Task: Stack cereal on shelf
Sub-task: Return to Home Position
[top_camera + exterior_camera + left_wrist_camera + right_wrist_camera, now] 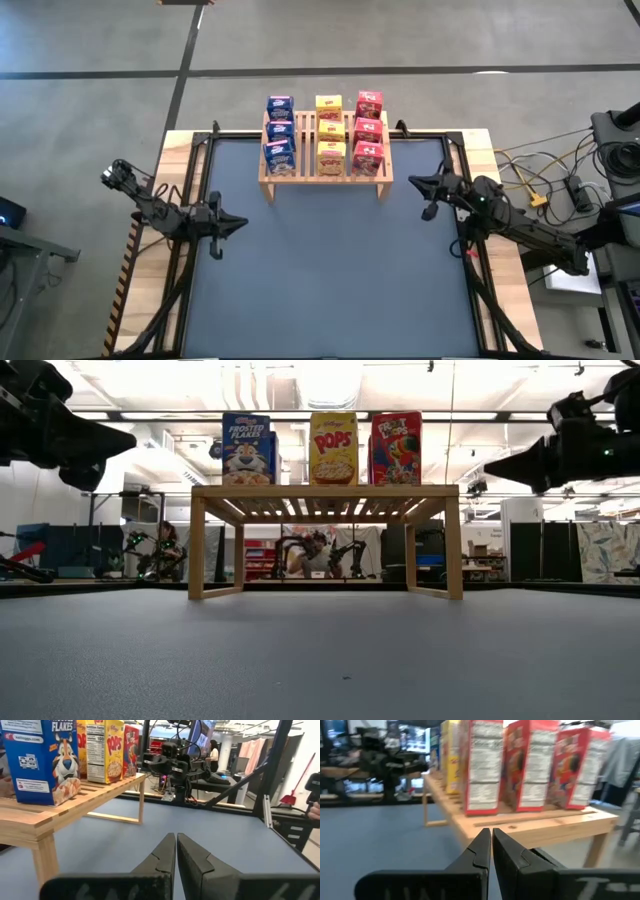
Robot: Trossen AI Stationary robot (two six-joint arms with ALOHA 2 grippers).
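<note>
All 9 cereal boxes stood upright on the shelf [325, 181], which sat at the far edge of the surface [330, 285]. They were sorted by colour into 3 files running front to back. The 3 blue Frosted Flakes boxes [279, 130] were on the left, the 3 yellow Pops boxes [330, 132] in the middle, and the 3 red Froot Loops boxes [368, 130] on the right. Printed faces looked out to the front, so I judged the aim was like with like, labels readable.

The left arm [165, 212] hung over the surface's left side, well apart from the shelf, its jaws pressed together on nothing. The right arm [520, 225] reached in from the right, near the shelf's front corner beside the red file, its jaws likewise together and empty. To my eye the stacking was finished. Both arms sat wide of the boxes, likely so nothing got knocked, and only parking remained.
</note>
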